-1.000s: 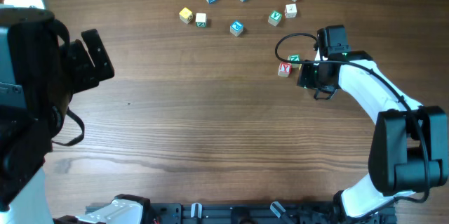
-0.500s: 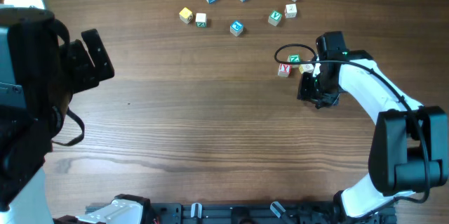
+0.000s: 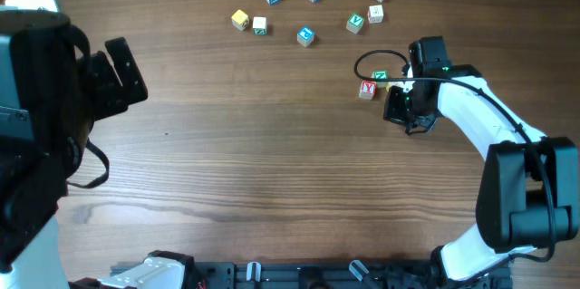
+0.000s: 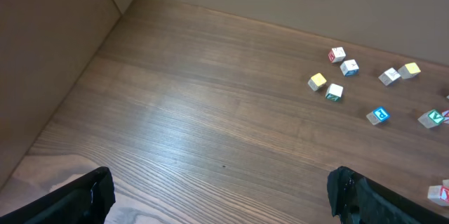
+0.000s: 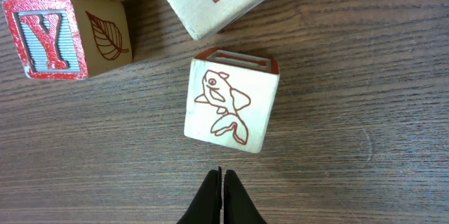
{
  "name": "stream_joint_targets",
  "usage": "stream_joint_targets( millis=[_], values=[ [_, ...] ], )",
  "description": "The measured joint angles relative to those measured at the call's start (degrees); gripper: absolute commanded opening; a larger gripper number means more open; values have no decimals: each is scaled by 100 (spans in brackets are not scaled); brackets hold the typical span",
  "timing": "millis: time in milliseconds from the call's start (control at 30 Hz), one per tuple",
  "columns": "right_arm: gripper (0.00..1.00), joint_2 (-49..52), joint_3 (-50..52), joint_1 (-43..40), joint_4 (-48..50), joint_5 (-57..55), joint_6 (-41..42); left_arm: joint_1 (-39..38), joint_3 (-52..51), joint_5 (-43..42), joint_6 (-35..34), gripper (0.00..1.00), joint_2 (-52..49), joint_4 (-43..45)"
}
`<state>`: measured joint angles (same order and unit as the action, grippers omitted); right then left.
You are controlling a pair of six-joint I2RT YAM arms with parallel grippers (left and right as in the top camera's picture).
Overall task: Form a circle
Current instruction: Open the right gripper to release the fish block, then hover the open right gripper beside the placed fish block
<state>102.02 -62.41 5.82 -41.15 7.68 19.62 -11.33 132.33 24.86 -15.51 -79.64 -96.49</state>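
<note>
Closing the ring is judged to be the step in hand. The right claw is clenched on nothing, just short of the fish cube. The circle lies unfinished directly ahead. A gentle push toward the Y cube is called for. The left claw is released, well apart.
</note>
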Motion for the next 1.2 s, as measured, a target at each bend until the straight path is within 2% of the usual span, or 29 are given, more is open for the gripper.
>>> stream_joint_targets(
  millis=[600,1200],
  values=[
    [5,0,2,-2,-13,-369,-72,0,0,0,0,100,0,0],
    [4,17,2,-2,162,-122,-90,0,0,0,2,100,0,0]
  ],
)
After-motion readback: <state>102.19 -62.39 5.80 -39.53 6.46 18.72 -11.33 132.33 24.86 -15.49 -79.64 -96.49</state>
